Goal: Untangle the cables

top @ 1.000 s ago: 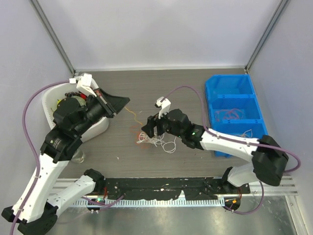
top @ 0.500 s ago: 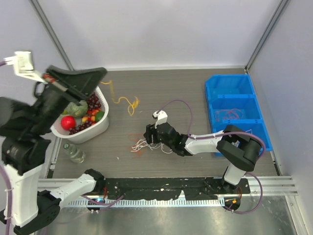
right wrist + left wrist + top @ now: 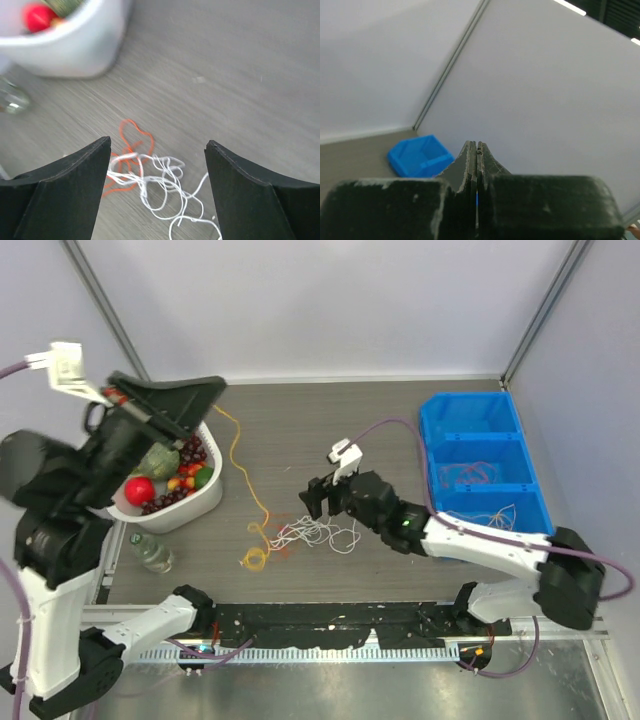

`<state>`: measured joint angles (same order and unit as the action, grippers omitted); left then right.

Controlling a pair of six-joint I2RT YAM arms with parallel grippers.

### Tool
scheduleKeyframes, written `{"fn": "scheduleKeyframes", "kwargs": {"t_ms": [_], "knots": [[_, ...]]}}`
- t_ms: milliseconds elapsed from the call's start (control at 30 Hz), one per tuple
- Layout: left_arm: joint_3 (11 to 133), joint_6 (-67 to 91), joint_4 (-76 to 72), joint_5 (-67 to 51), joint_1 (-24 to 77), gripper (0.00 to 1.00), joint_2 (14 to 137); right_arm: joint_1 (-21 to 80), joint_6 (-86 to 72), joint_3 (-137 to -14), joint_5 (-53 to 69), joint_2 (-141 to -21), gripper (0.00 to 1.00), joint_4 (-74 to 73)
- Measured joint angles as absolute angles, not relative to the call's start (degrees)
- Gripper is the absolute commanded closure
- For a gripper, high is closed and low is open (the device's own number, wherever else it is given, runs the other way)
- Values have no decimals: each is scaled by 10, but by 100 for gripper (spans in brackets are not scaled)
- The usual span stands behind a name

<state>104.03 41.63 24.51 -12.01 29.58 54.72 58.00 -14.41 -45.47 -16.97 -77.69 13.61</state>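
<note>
L fingers (image 3: 195,392) up high, clamped on yellow cable (image 3: 237,440) – it hangs to bench (image 3: 350,430); R fingers (image 3: 240,185) apart over white/orange tangle (image 3: 145,172).

yellow cord (image 3: 236,445), white cords (image 3: 155,180), orange cord (image 3: 136,146), red cord (image 3: 470,475) in bright blue bin (image 3: 470,412). Table (image 3: 330,430) grey-brown wood grain; bowl (image 3: 195,508) plain white, its fruit (image 3: 140,490) red, green and dark purple. Arm cable (image 3: 390,424) purple; left gripper (image 3: 218,388) and right gripper (image 3: 316,500) black.

Grey table (image 3: 330,425), white bowl (image 3: 196,506), blue bin (image 3: 466,420), tangled cables (image 3: 320,532), glass bottle (image 3: 152,552)
</note>
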Motion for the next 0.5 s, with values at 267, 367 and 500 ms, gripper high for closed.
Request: {"fn": "scheduleKeyframes", "kwargs": {"t_ms": [267, 367, 500], "knots": [[922, 443, 247, -128, 296, 100, 571, 560, -102, -546, 29, -637, 19, 88], [910, 453, 247, -135, 296, 100, 571, 560, -107, -558, 102, -657, 19, 92], [910, 463, 239, -141, 296, 100, 562, 561, -110, -551, 138, -683, 19, 87]]}}
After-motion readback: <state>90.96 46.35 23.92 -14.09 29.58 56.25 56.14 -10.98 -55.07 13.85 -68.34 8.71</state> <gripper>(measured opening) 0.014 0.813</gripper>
